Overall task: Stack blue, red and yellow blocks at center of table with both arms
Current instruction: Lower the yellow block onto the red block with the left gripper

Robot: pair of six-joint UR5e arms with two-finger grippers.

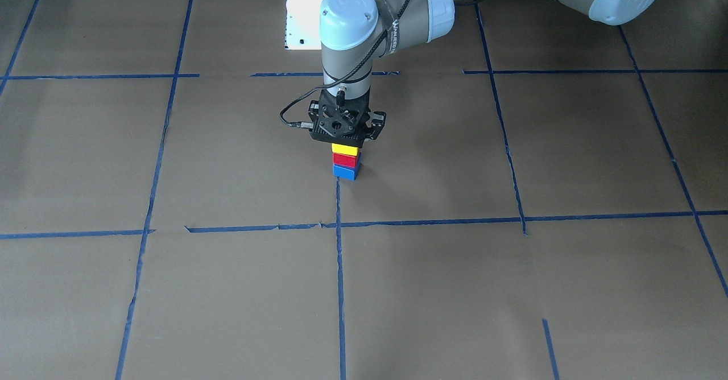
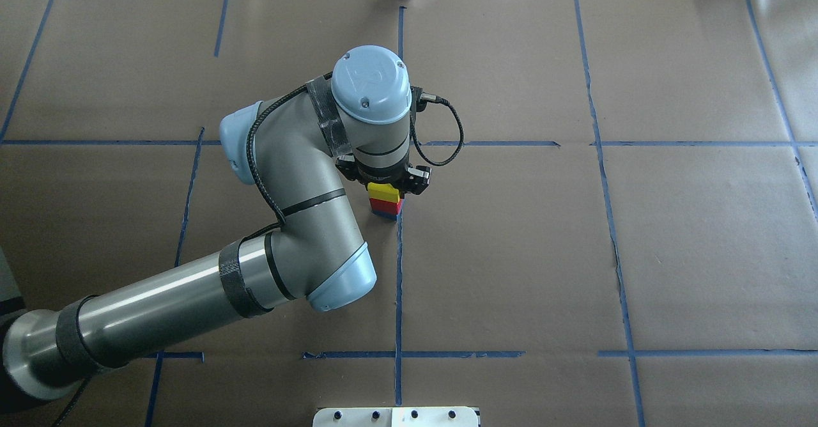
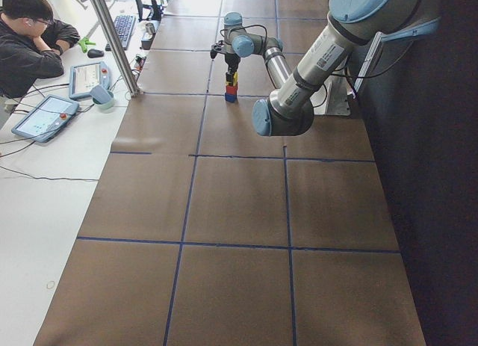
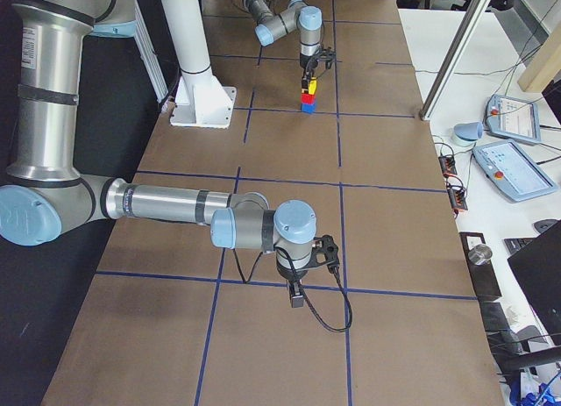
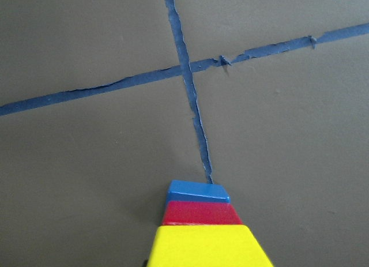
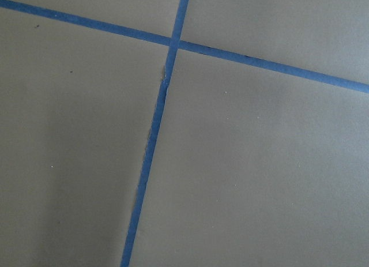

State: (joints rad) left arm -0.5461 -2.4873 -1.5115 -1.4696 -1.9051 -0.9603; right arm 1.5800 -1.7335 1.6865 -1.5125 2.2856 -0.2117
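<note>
A stack stands near the table's centre: blue block [image 1: 345,172] at the bottom, red block [image 1: 346,160] on it, yellow block [image 1: 345,149] on top. My left gripper [image 1: 346,141] reaches straight down onto the stack and looks shut on the yellow block [image 2: 383,192]. The left wrist view shows the yellow block [image 5: 207,247] close under the camera, with the red [image 5: 202,213] and blue [image 5: 198,191] blocks below it. My right gripper [image 4: 298,299] hangs low over bare table far from the stack [image 4: 308,97]; I cannot tell whether it is open or shut.
Blue tape lines [image 1: 339,266] divide the brown table cover into squares. The white robot base plate [image 1: 301,10] sits behind the stack. An operator [image 3: 30,39] and tablets [image 3: 45,116] are at a side desk beyond the table's edge.
</note>
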